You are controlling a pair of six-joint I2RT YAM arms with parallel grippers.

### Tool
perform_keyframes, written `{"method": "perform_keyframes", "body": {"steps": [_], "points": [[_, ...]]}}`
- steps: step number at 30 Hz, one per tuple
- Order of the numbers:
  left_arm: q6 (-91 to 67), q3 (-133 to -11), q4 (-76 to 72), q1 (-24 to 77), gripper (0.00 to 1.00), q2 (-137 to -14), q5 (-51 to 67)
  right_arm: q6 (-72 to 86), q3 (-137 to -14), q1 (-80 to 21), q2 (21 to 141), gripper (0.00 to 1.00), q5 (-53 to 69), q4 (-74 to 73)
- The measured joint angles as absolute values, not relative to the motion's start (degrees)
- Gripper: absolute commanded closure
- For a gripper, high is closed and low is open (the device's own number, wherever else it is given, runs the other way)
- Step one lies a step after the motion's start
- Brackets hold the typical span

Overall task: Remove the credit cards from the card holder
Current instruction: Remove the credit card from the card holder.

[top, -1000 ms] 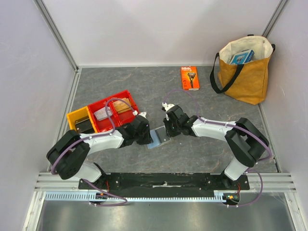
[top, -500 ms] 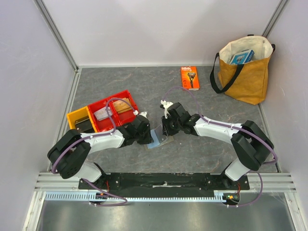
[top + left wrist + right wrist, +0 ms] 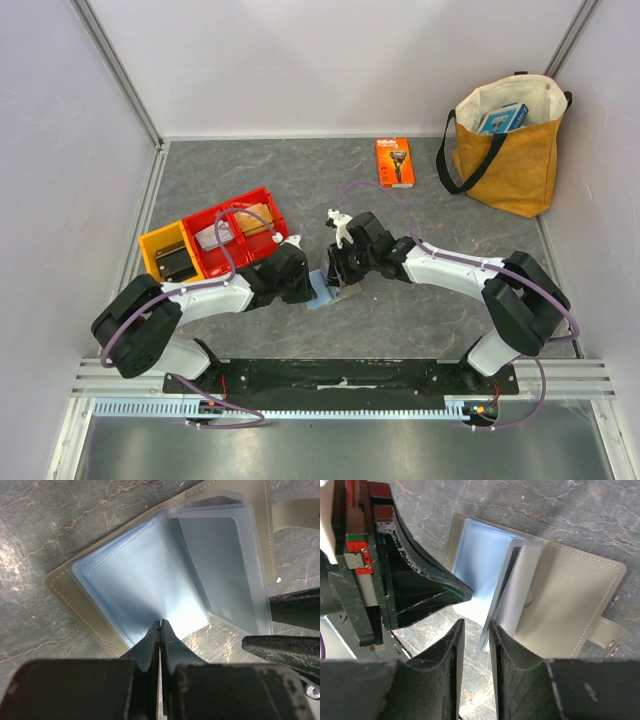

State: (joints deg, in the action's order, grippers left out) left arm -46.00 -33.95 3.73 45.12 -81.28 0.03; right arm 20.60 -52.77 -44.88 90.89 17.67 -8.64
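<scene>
The grey card holder (image 3: 322, 293) lies open on the table between both arms, its light blue plastic sleeves (image 3: 145, 575) fanned out. My left gripper (image 3: 160, 621) is shut, its tips pressing on the near edge of the left-hand sleeves. My right gripper (image 3: 473, 624) is open by a narrow gap. The corner of a raised sleeve (image 3: 517, 590) stands in that gap against the right finger (image 3: 495, 635), not pinched. The grey cover (image 3: 570, 605) and its closing tab (image 3: 610, 635) lie flat. The credit cards are hidden inside the sleeves.
Red bins (image 3: 240, 232) and a yellow bin (image 3: 165, 253) stand just behind the left arm. An orange razor package (image 3: 394, 162) lies at the back. A tan bag (image 3: 505, 140) holding a blue box stands at the back right. Walls close in the table.
My right gripper has shifted a little left over the card holder and its jaws have widened, with a sleeve now standing up. The left gripper has stayed pressed down and shut.
</scene>
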Motion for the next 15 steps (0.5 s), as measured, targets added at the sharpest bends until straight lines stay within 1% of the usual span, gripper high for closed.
{"method": "perform_keyframes", "body": {"steps": [8,15], "points": [[-47.59,-31.38,3.4,45.12,0.98,-78.28,-0.56,20.6,-53.67,-46.46,90.89,0.65,19.75,-8.19],[-50.43,-25.8,3.79,45.12,0.98,-68.2,-4.49,20.6,-55.13,-47.37,92.36,0.64,20.75,-7.49]]}}
